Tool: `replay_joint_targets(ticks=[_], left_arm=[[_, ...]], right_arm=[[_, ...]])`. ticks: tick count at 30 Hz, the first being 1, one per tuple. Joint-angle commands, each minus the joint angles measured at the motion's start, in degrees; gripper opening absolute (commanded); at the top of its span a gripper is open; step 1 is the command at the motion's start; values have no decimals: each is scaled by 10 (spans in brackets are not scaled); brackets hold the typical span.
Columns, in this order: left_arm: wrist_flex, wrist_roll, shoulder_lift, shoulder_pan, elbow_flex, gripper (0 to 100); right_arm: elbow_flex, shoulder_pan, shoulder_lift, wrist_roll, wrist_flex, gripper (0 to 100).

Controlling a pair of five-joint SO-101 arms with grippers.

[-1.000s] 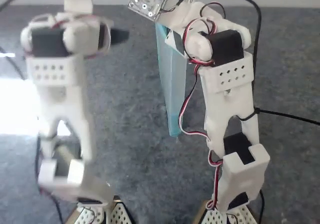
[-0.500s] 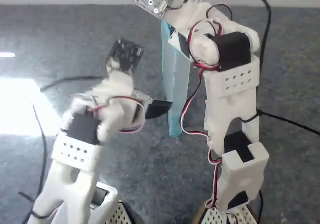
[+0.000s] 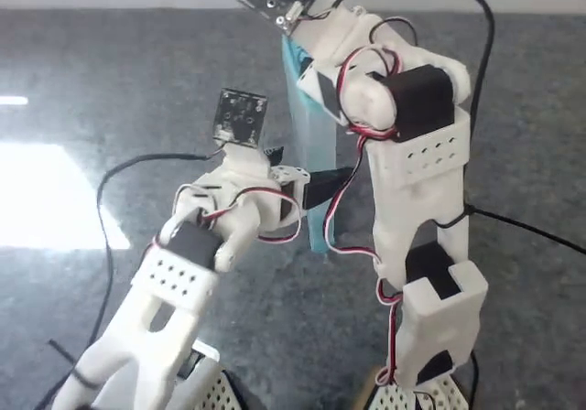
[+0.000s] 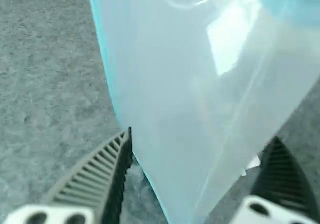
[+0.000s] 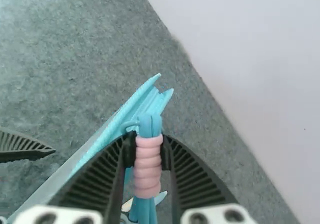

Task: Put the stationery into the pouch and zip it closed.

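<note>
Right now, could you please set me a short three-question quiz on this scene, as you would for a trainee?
1. Multiple choice: what is the right gripper shut on?
A. the top edge of the pouch, at its pink coil
B. a pen
C. nothing

2. True or false: the pouch lies flat on the table.

3. Fill in: the jaws of the left gripper stand ____, one on either side of the hanging pouch.

Key: 1 A; 2 false, it hangs upright from the right gripper; 3 open.
</note>
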Motion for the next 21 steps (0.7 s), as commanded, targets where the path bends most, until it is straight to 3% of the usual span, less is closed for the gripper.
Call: replay_joint_targets(ticks=[1, 6, 13, 21], left_arm=[[-39, 9, 61, -2, -27, 389], [-39, 9, 123, -17, -65, 387], [-48, 3, 139, -115, -90, 386], [-50, -67, 144, -190, -144, 386]], right_arm=[[0, -14, -35, -18, 22, 6], [44, -16, -59, -37, 22, 6], [45, 14, -102, -38, 22, 6], [127, 53, -116, 2, 24, 6]])
